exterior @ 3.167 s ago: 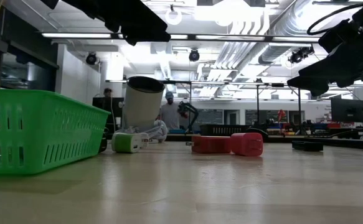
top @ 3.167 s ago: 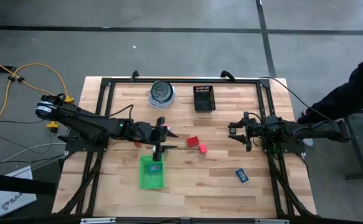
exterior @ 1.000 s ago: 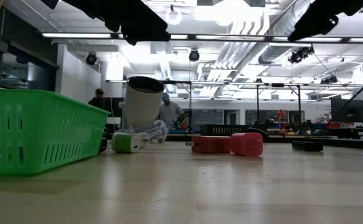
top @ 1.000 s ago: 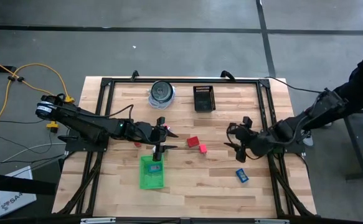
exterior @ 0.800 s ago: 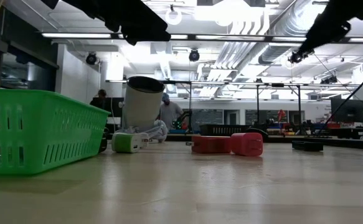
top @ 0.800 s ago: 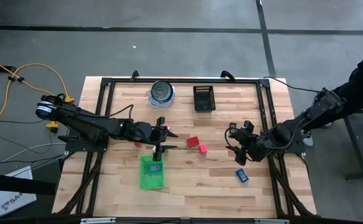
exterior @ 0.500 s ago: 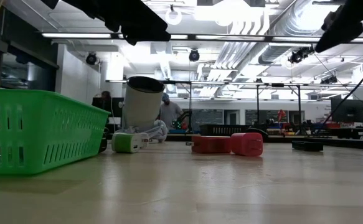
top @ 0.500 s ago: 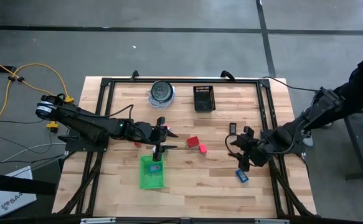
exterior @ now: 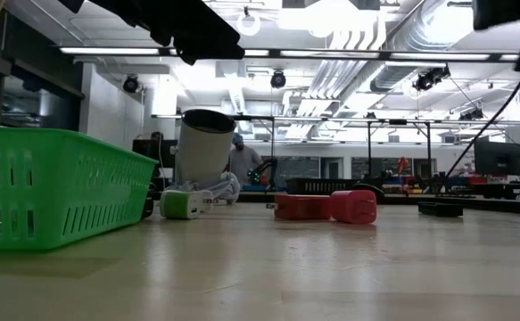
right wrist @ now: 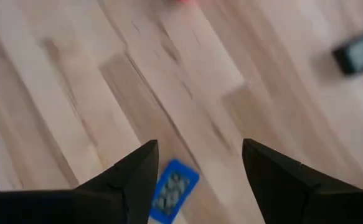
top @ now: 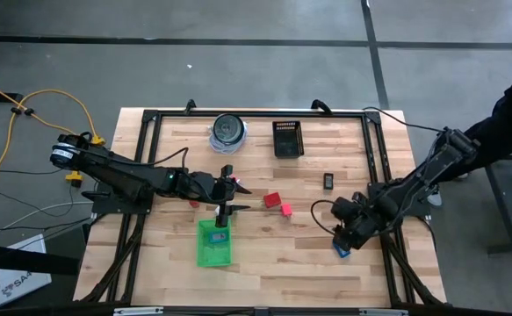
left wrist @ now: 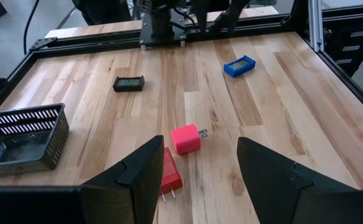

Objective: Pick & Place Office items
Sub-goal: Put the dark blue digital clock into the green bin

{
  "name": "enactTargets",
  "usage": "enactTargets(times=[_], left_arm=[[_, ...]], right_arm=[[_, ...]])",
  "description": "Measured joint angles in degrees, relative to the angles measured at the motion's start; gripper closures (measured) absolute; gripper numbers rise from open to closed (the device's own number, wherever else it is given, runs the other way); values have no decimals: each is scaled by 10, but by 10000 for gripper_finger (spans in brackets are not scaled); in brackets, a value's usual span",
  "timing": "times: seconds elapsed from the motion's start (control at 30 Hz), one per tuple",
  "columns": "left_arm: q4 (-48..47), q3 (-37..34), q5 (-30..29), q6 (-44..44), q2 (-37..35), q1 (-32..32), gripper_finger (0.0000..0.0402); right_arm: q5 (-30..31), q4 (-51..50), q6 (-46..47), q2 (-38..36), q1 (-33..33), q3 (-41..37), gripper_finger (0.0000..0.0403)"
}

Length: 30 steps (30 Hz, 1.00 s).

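My left gripper (top: 234,197) (left wrist: 200,168) is open and hangs over the far end of the green tray (top: 205,254). The red block (top: 271,200) (left wrist: 169,177) and the pink block (top: 284,210) (left wrist: 185,138) lie side by side on the table just beyond its fingers. My right gripper (top: 343,235) (right wrist: 197,152) is open and points down near a blue rectangular piece (top: 342,250) (right wrist: 174,190) flat on the table. A small black piece (top: 328,181) (left wrist: 129,83) lies farther back. Another blue piece (top: 220,236) lies in the tray.
A black mesh basket (top: 287,139) and a round clear-and-dark container (top: 228,130) stand near the far edge. A white and green bit (exterior: 184,204) lies by the tray (exterior: 54,187). A dark frame runs round the table. People show in the room behind. A dark sleeve (top: 510,123) shows at the right.
My right gripper has swung from the middle right of the table toward the near edge and tipped down over the blue rectangular piece. The small black piece behind it has come into view. The left arm has kept still.
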Motion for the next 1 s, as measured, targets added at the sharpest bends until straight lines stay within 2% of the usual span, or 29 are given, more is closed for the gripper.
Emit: enactTargets(times=[0.1,0.23,0.73,1.0], left_arm=[[0,0,0,0,0,0,206],[0,0,0,0,0,0,206],[0,0,0,0,0,0,206],[0,0,0,0,0,0,206]], right_arm=[[-40,0,35,24,2,1,183],[-65,0,87,45,14,1,183],[-13,13,314,55,120,9,183],[-48,23,371,112,142,9,183]])
